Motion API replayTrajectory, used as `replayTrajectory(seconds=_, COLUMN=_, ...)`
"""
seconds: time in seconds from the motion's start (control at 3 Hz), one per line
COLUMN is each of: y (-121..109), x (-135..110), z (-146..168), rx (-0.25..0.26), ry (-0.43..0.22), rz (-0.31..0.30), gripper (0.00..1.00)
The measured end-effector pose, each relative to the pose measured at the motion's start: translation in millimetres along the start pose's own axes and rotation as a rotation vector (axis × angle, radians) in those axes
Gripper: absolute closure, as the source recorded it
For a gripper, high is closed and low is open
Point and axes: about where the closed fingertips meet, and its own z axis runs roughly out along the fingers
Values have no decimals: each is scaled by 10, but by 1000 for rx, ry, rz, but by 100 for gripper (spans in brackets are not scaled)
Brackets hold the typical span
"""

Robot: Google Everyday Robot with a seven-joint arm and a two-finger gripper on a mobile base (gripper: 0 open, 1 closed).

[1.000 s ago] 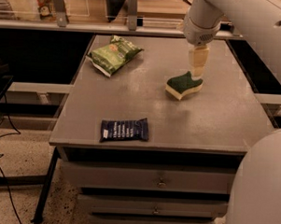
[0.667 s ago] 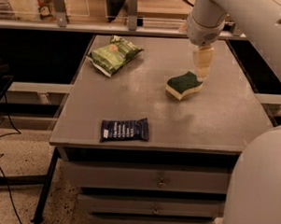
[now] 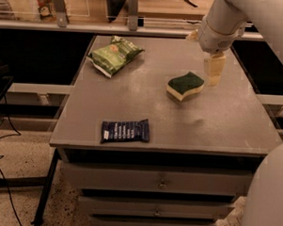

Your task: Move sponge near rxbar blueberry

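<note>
Cream-coloured and blocky, the gripper (image 3: 214, 70) hangs point-down from a rounded white arm (image 3: 240, 15) over the far right part of the table (image 3: 216, 123). Whether it is spread or closed I cannot tell. Just to its left, not gripped, the sponge (image 3: 185, 85) lies flat: wavy-edged, with a dark green scouring top over pale yellow foam. Well apart, near the front edge, lies the rxbar blueberry (image 3: 125, 130), a flat navy wrapper with crimped ends. A crinkled light-green snack bag (image 3: 115, 55) sits far left on the smooth grey tabletop, above drawers (image 3: 162, 182).
</note>
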Motion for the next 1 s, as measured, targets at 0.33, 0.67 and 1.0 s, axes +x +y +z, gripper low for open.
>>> replayTrajectory(seconds=0.33, y=97, x=147, z=162, rx=-29, ry=-15, rz=15, gripper=0)
replayTrajectory(seconds=0.67, y=90, x=273, z=329, rx=-51, ry=-12, rz=24, gripper=0)
replayTrajectory(seconds=1.0, y=64, x=378, z=471, rx=-68, ry=-7, rz=32, gripper=0)
